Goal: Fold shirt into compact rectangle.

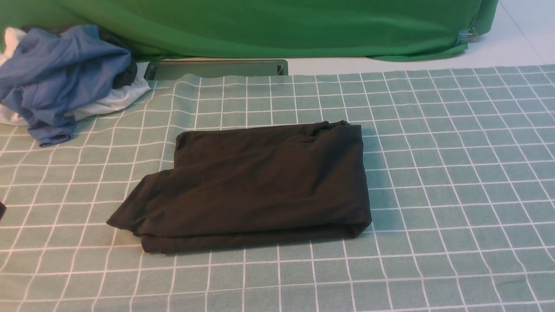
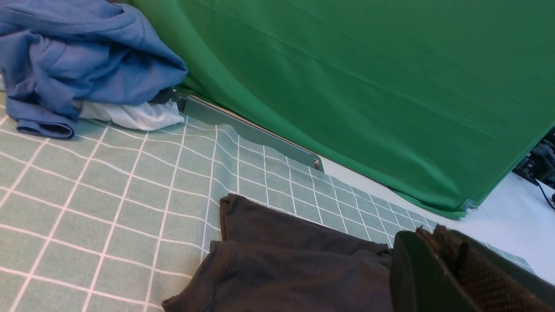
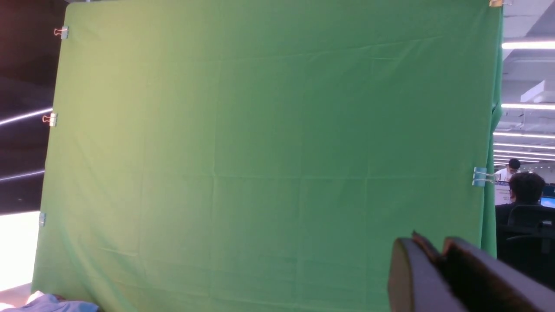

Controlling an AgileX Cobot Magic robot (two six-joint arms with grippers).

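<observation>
Plainly, from the front view, the shirt (image 1: 256,186) lies folded on the checked cloth of the surface (image 1: 455,195), a dark block with its long axis running left to right, one flap poking out at its near left corner. Only the tip of one of my claws shows in this view, at the left edge. A blue garment (image 1: 56,73) is heaped on a white garment (image 1: 112,99) at the far left, well apart from the shirt, and a green backdrop (image 1: 282,26) hangs behind. Nothing lies between the shirt and my side of the surface.

In the left wrist view, my left claw (image 2: 451,273) is raised with its jaws pressed together on nothing. The shirt (image 2: 282,264) lies just ahead of and below that claw, its stepped corner nearest. The blue garment (image 2: 78,56) and white garment (image 2: 134,115) are farther off, beyond the shirt, against the green backdrop (image 2: 368,86).

In the right wrist view, my right claw (image 3: 438,268) is lifted and pointed at the green backdrop (image 3: 260,151), so the shirt is somewhere below it and out of sight. Its jaws look nearly together with only a narrow gap; I cannot tell whether they are parting, and I see nothing in them.

I judge the left arm the nearer, and the rectangle close to done, bar that protruding flap.
</observation>
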